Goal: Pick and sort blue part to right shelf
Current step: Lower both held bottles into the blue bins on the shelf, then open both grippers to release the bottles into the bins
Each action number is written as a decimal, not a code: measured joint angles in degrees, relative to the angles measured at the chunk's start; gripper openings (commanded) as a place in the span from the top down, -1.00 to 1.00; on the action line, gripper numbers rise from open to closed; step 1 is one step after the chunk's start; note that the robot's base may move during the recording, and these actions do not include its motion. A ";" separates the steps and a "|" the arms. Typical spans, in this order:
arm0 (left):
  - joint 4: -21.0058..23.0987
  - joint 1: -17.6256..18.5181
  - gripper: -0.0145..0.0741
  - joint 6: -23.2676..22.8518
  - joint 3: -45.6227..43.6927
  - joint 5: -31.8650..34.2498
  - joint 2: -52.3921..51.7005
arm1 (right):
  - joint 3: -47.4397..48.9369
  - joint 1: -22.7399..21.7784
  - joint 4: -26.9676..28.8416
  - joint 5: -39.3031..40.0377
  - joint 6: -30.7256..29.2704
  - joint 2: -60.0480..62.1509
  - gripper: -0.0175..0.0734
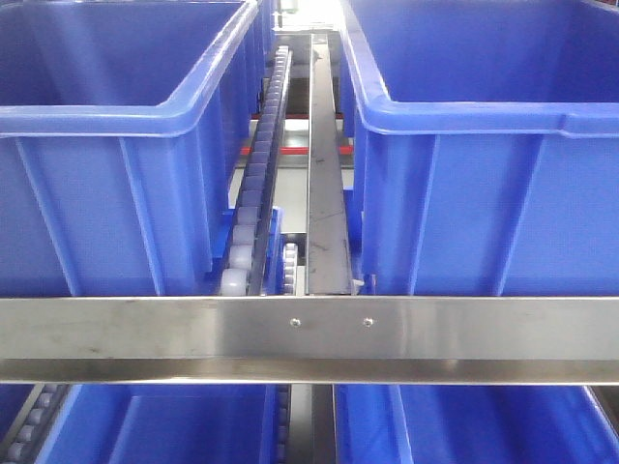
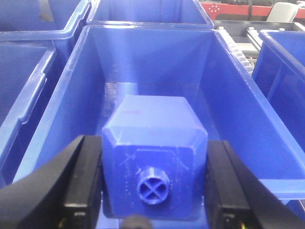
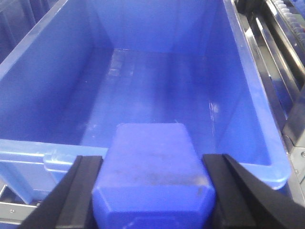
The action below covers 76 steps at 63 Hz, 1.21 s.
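Right wrist view is showing the right gripper [image 3: 152, 191] clamping, seemingly firmly, the blue part [image 3: 151, 179] over a bin [image 3: 267, 162] rim on the right shelf [image 3: 298, 157], risking clipping that rim if released early.

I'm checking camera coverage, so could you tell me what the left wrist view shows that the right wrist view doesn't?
Only the left wrist view shows a blue block end-on, with a small round, cross-marked knob, held between the left gripper's fingers over a bin, with neighbouring bins alongside.

Only the right wrist view shows the blue part from its flat side, no knob visible, in the right gripper at the near rim of a bin, steel rails at right.

Both show a blue piece clamped between black fingers above a blue bin with nothing else visible in it.
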<state>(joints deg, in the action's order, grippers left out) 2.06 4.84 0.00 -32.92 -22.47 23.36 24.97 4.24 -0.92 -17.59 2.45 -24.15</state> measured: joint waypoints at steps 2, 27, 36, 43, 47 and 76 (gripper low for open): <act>0.00 0.00 -0.03 0.00 0.00 0.00 0.00 | 0.00 0.00 0.00 0.00 0.00 0.00 -0.21; 0.00 0.00 -0.03 0.00 0.00 0.83 0.00 | 0.00 0.00 0.00 1.18 0.00 0.00 -0.21; 0.00 0.00 -0.03 0.00 0.09 4.52 0.00 | 0.00 0.00 0.00 3.13 0.00 0.00 -0.21; 0.00 0.00 -0.03 0.00 0.09 4.28 0.00 | 0.00 0.00 0.00 3.13 0.00 0.00 -0.21; 0.13 0.00 -0.03 0.00 0.09 3.59 0.04 | 0.00 0.00 0.00 3.13 0.00 0.00 -0.21; 0.32 10.35 -0.03 5.42 -3.80 11.67 19.34 | 10.33 0.00 0.00 7.47 0.12 -19.44 -0.21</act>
<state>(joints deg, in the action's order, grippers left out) 2.37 15.19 5.42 -36.72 -10.79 42.70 35.30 4.24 -0.92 -10.11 2.56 -43.59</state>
